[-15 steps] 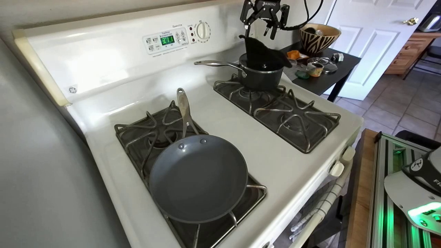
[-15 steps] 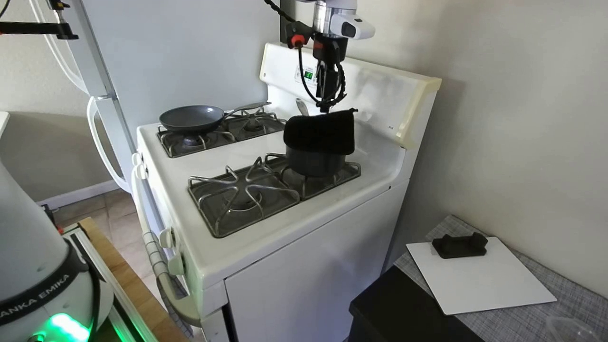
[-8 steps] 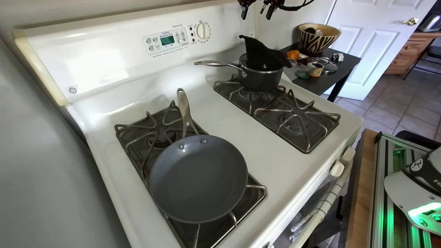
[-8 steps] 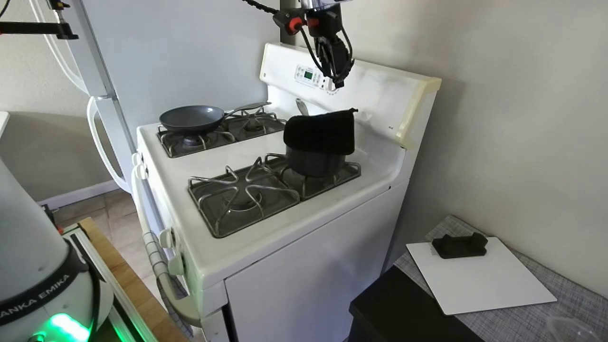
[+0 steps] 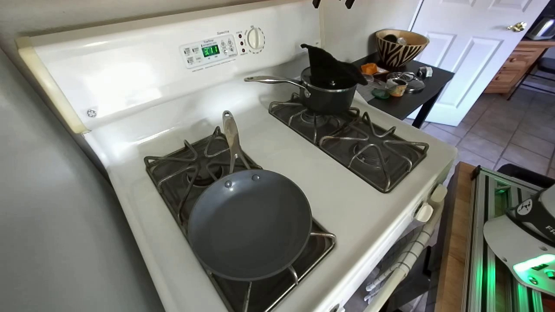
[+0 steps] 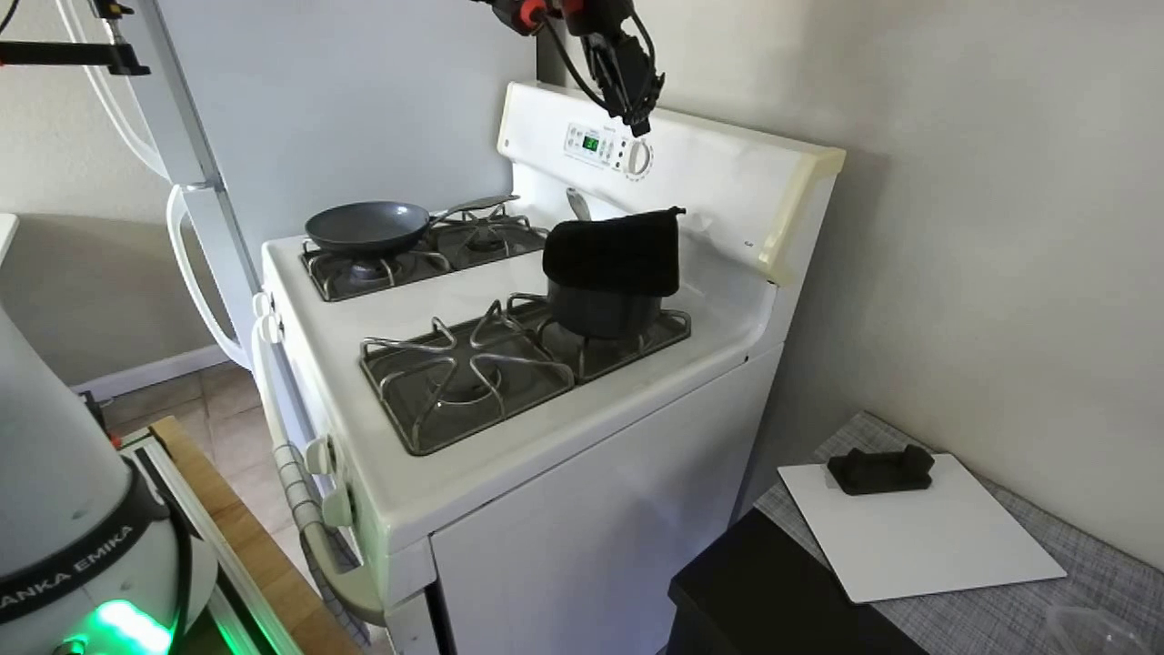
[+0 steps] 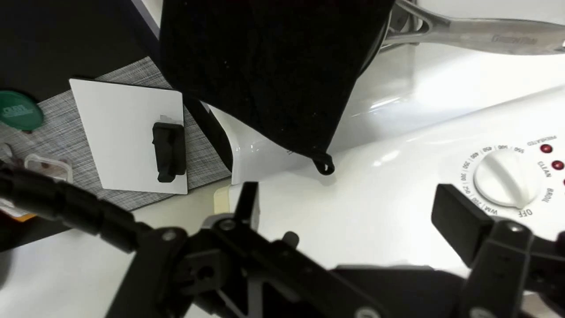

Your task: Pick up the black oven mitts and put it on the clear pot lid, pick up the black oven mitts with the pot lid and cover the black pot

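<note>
We are looking down on a stove [image 5: 295, 160] where the black pot [image 5: 328, 100] is sitting on a back burner [image 5: 314, 120] at one o'clock, its silver handle [image 5: 275, 80] pointing to nine. The black oven mitts [image 5: 331, 67] are lying over the pot's top, one corner peaking towards ten o'clock; in the wrist view they are filling twelve o'clock. At the pot's six o'clock edge a bright rim and a glint are showing, and we are taking these for the clear pot lid [image 5: 334, 84]. The gripper [image 7: 348, 194] is hanging well apart from the pot, at its twelve o'clock in both exterior views, its fingers [image 7: 246, 198] standing wide with nothing between them. We are judging the task nearly finished: the lid is seemingly covering the pot, the mitts are resting on it, and perhaps only backing away is remaining. The mitts are hiding the lid's handle and most of its glass, so we are not confirming a snug fit. In an exterior view the top edge is cropping the gripper [image 5: 333, 4] to two dark tips. At the pot's three o'clock, on a cluttered side table [image 5: 407, 105], something like another glass lid [image 5: 416, 85] is lying, too small to be sure of.
</note>
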